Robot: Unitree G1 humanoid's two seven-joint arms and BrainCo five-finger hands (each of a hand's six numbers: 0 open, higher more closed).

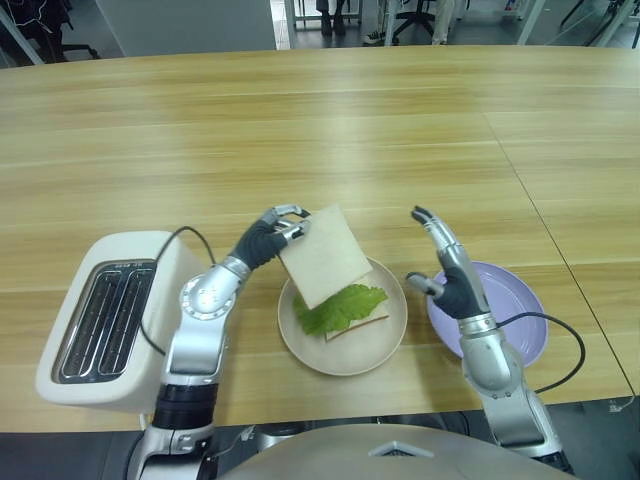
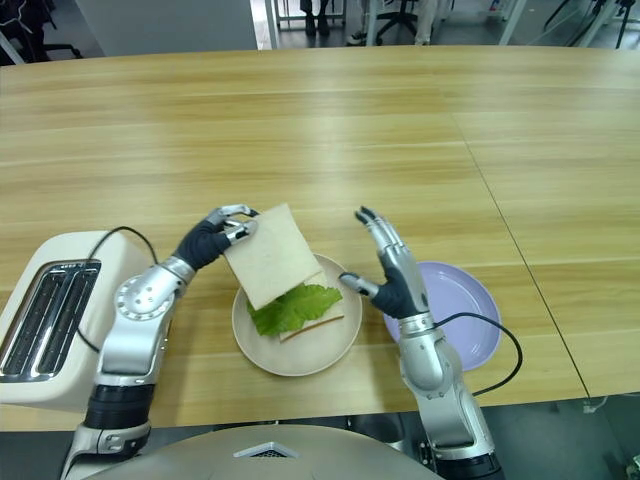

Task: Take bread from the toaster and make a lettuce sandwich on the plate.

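A: Where is the bread slice (image 1: 325,257)?
B: The left hand (image 1: 265,238) has it. Its fingers (image 1: 290,212) pinch one corner, and it hangs tilted just over the lettuce (image 1: 340,308) on the tan plate (image 1: 345,358).
A: And the right hand (image 1: 452,282)?
B: Its fingers (image 1: 432,226) are spread wide, holding nothing — the purple plate (image 1: 522,310) lies just beside them.

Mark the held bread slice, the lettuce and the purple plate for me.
bread slice (image 1: 325,257), left eye view, middle of its flat face.
lettuce (image 1: 342,306), left eye view, middle of the leaf.
purple plate (image 1: 518,308), left eye view, bare inner surface on its right side.
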